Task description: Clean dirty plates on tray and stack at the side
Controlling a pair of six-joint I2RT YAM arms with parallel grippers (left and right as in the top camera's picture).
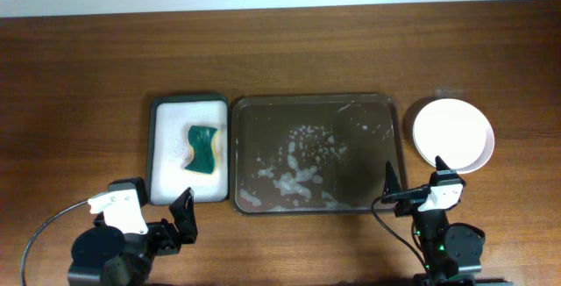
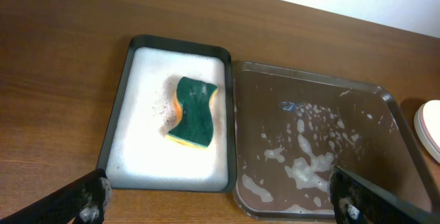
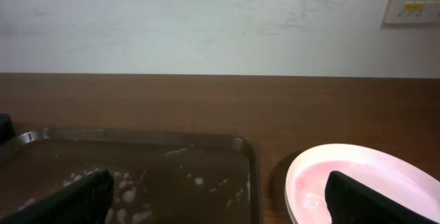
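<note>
The tray (image 1: 364,168) is located at the centre of the desk (image 1: 88,58), with its long sides running left to right. Its dark floor is covered with a wet film and patches of white suds (image 1: 302,176), mostly around the middle and toward the near rim.

The plates (image 1: 453,134) are stacked on the desk just beside the right rim of the tray; they do not touch it. The top plate is white-pink. Layered rims are visible beneath it in the left wrist view, but the number of plates cannot be determined.

A smaller white-lined tray (image 1: 158,146) is set alongside the left rim of the tray. A green sponge (image 1: 203,148) with a yellow underside lies in it, bent into a wave.

The left jaws are positioned at the near edge of the desk, in front of the smaller tray. They are spread wide, with the fingers (image 2: 89,196) well apart and nothing gripped.

The right jaws are positioned at the near edge, between the tray's right corner and the plates. They are likewise spread wide, the fingers (image 3: 82,196) well apart and nothing gripped.
</note>
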